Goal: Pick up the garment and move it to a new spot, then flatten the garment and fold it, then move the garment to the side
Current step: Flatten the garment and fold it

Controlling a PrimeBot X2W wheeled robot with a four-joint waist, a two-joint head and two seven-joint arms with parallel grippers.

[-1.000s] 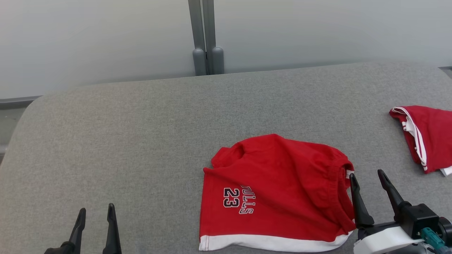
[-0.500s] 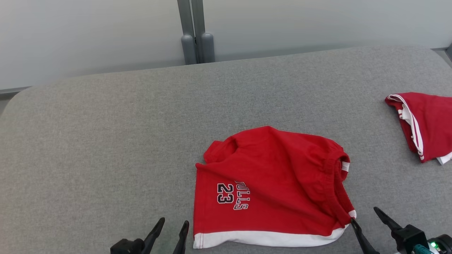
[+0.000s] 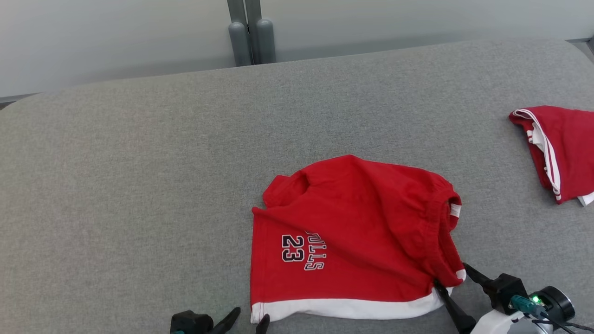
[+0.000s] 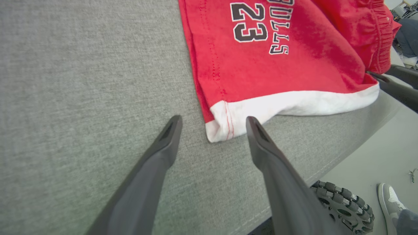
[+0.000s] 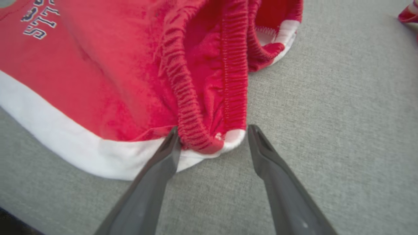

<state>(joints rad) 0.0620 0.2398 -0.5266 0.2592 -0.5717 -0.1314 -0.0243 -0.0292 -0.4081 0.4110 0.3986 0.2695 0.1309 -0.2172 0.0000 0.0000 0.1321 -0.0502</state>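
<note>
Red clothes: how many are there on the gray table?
2. The shorts lie at the front middle; another red garment lies at the right edge, partly cut off by the picture. More could be out of view.

A: Cloth on the garment (image 3: 352,232): red knit, matt, faintly fuzzy. White hem band of similar cloth, red stitching. Gathered, ribbed elastic at the waistband.
B: Noted. Printed lettering flat, no gloss. And beneath?
A: Covering on the table (image 3: 139,185): grey woven fabric, coarse, matt, flecked.
B: Fingers of the left gripper (image 4: 213,120) and right gripper (image 5: 214,129)?
A: Dark, smooth, hard, plastic by the look; dull satin sheen. Pale smooth casing (image 3: 499,321) behind the right one.
B: Also the second garment (image 3: 561,153): red cloth, white striped trim. On the wheel (image 4: 343,202): black rubbery rollers, ribbed.
</note>
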